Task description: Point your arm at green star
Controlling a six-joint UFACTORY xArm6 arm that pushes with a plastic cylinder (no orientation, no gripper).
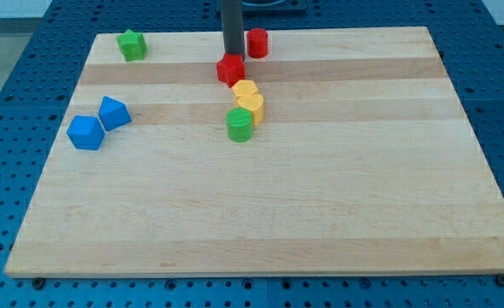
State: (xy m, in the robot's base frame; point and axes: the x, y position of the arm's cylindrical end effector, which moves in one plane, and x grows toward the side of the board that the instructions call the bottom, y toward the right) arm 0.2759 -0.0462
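The green star [132, 45] sits near the top left corner of the wooden board [320, 222]. My tip [233, 56] is at the top middle of the board, just above a red block [230, 69] and touching or nearly touching it. A red cylinder [257, 42] stands just right of the rod. The tip is far to the right of the green star.
Below the red block lie two yellow blocks [248, 97] and a green cylinder [240, 125] in a short column. Two blue blocks, one [114, 112] and another [85, 133], sit at the left side.
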